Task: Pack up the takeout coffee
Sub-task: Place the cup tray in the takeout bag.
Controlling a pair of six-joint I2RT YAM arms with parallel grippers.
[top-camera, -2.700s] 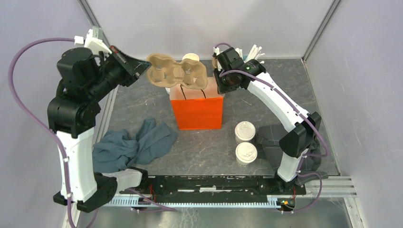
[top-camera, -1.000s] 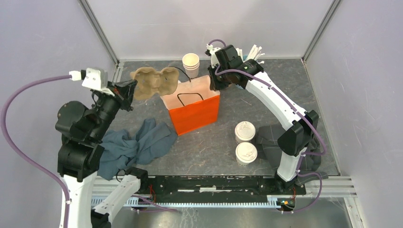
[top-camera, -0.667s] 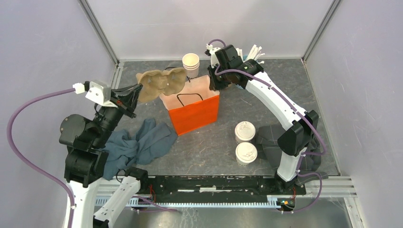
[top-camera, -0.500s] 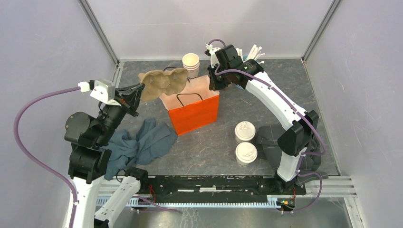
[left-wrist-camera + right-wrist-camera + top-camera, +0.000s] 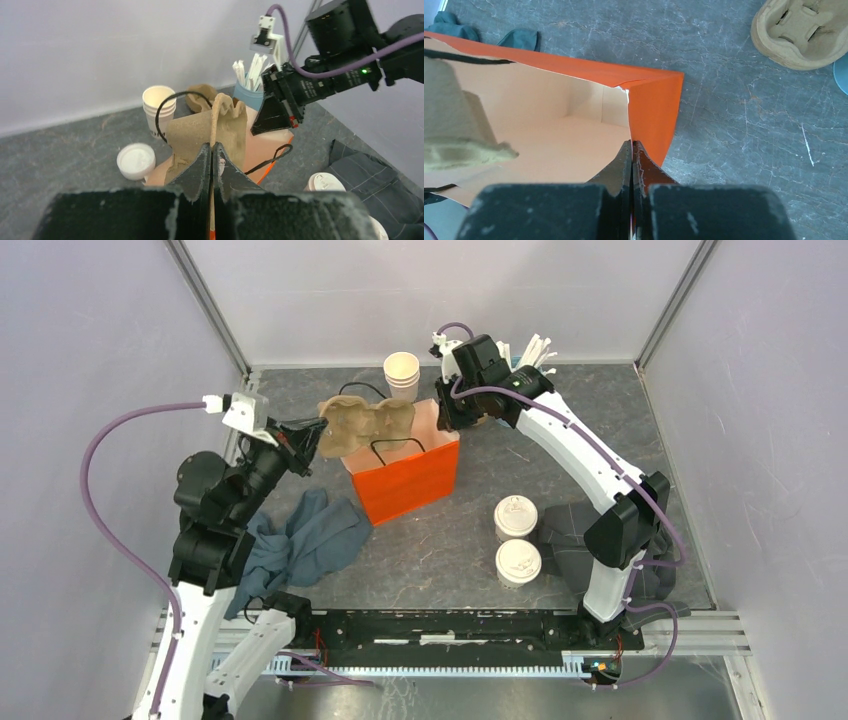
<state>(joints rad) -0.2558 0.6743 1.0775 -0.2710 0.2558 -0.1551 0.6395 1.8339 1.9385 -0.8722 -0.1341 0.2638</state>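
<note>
Left edge: grey-blue cloth [image 5: 300, 545] bunched on the surface [image 5: 440, 560], not in play. Left claw [image 5: 308, 435] is pinched together on 1 end of the pulp cup carrier [image 5: 365, 427], holding it tilted over the left part of the orange bag [image 5: 410, 485] mouth. Carrier's long axis runs left-right, no cups in it. Right claw [image 5: 447, 416] is clamped on the bag's far-right rim corner, propping the mouth open. The 2 lidded cups [image 5: 516, 517] stand upright on the surface to the near right of the bag, 1 behind the other in a near-far line, just beside each other. They're well apart from both claws and right next to the right arm's lower link, so the right arm is nearer, but both claws are occupied. Cups look intact: cream paper walls, white sip lids seated flat, no spill visible. My read: carrier gets placed first, cups not yet packed.
</note>
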